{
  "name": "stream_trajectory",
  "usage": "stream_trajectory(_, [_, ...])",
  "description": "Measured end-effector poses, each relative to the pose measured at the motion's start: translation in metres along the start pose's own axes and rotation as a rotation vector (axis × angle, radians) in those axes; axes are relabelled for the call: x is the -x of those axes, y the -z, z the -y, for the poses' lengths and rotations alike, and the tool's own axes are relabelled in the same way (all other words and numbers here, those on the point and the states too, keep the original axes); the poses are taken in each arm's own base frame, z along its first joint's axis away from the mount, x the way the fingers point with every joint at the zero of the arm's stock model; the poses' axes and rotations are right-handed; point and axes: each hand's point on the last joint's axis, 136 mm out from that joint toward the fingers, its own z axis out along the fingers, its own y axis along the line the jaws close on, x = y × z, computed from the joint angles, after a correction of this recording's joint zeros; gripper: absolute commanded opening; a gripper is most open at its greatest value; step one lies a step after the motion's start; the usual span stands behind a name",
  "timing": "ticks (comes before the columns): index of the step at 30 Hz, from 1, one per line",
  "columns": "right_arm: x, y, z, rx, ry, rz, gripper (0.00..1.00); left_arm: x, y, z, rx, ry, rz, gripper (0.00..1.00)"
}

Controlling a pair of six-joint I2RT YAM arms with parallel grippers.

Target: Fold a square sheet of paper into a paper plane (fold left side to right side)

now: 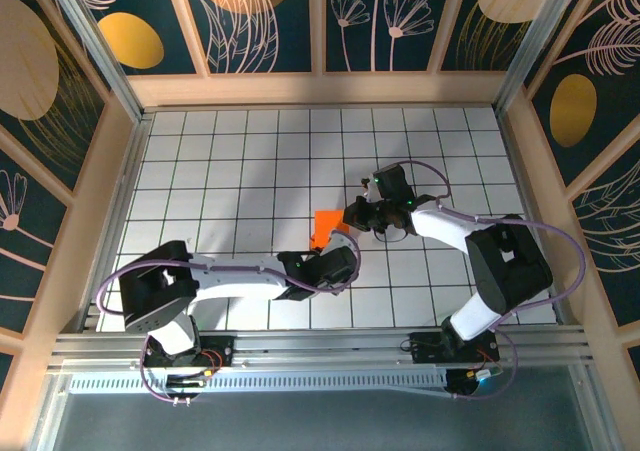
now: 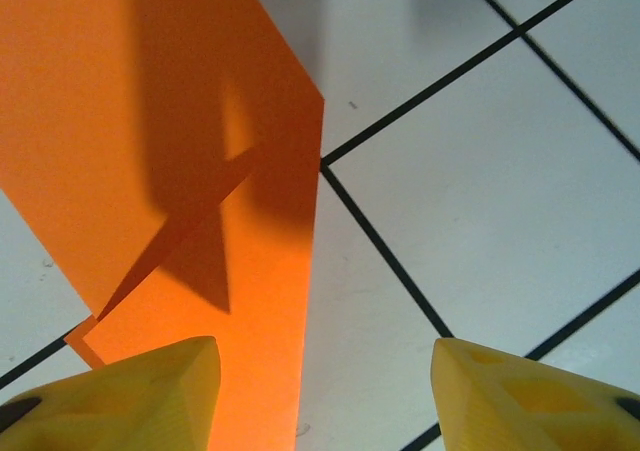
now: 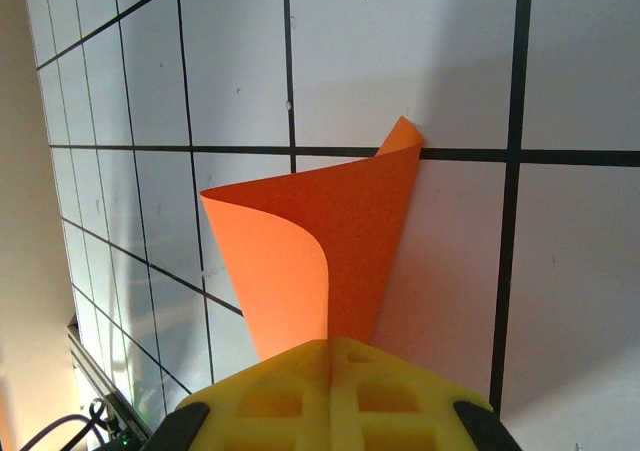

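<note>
Paper [image 1: 326,223] of a bright orange lies near the middle of the white, black-gridded bench [image 1: 220,171], between the ends of the two arms, and it is not flat. In the right wrist view one side curls up and over in a soft roll, while a corner at the far end lifts off the tiles near a grid line. The right tool [image 3: 330,356] is closed on the near end of that curl, its yellow fingers [image 3: 400,391] pressed together with the paper coming straight out from between them. From above, the right tool sits at the paper's right edge and the left tool [image 1: 338,259] at its near edge. The left tool stands open, its two yellow fingertips [image 2: 150,391] well apart and gripping nothing. The one at the left of its wrist view hangs over the paper's lower part, whether touching I cannot tell; the other is over bare tile beside the paper's straight edge. A diagonal crease or overlapping edge crosses the paper there, and shadow falls over its middle.
</note>
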Motion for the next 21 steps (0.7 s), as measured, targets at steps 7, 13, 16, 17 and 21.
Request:
stream_trajectory(7, [0.0, 0.0, 0.001, -0.001, -0.001, -0.001, 0.0, -0.002, -0.012, -0.005, 0.083, -0.027, -0.025, 0.56])
stream_trajectory(13, [-0.001, -0.001, 0.002, -0.004, -0.003, -0.004, 0.0, -0.007, -0.018, -0.011, 0.13, -0.028, -0.037, 0.49])
stream_trajectory(16, [-0.001, -0.002, 0.002, -0.005, -0.004, -0.005, 0.0, -0.007, -0.019, -0.013, 0.144, -0.026, -0.034, 0.47])
stream_trajectory(17, [-0.001, -0.002, 0.002, -0.005, -0.005, -0.006, 0.0, -0.007, -0.019, -0.014, 0.148, -0.025, -0.032, 0.46])
stream_trajectory(21, [-0.001, -0.003, 0.004, -0.008, -0.007, -0.009, 0.0, -0.006, -0.019, -0.017, 0.164, -0.015, -0.022, 0.44])
